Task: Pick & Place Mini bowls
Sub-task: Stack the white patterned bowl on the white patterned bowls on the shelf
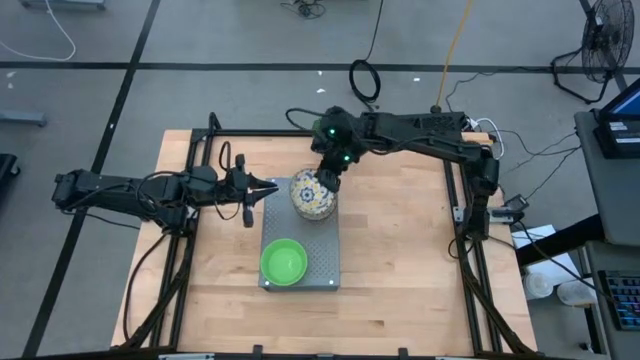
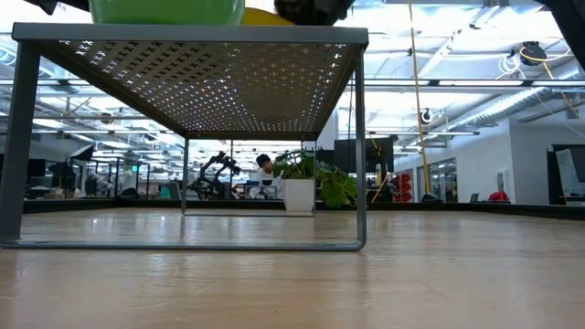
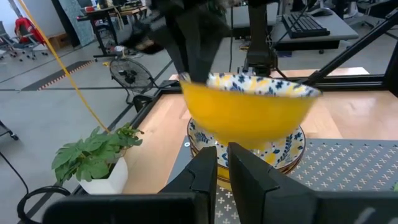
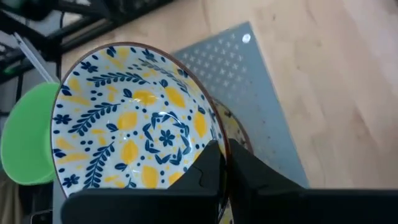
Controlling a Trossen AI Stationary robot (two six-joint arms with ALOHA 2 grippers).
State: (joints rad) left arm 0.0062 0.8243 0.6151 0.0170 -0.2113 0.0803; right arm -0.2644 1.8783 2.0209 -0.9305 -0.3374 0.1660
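Note:
A grey perforated tray (image 1: 325, 250) stands on legs at the table's middle. Green bowls (image 1: 283, 262) sit on its near part; how many are nested, I cannot tell. On its far part rests a stack of floral bowls (image 3: 286, 152). My right gripper (image 1: 330, 178) is shut on one cream floral bowl (image 1: 312, 194) with a yellow outside (image 3: 249, 115), held above that stack. My left gripper (image 1: 250, 201) hovers by the tray's far left corner, slightly open, touching nothing. My right gripper holds the floral bowl by its far rim (image 4: 217, 140), one finger (image 4: 208, 165) inside and the other (image 4: 255, 168) outside. It comes slanting down from the table's far side. The bowl is lifted clear of the stack (image 4: 235, 134), roughly upright.
A small leafy plant in a white pot (image 3: 93, 155) stands near the table's far edge, also in the low view (image 2: 306, 178). Bare wood lies right of the tray (image 1: 400, 240). A black frame runs along the table edges (image 1: 460, 240).

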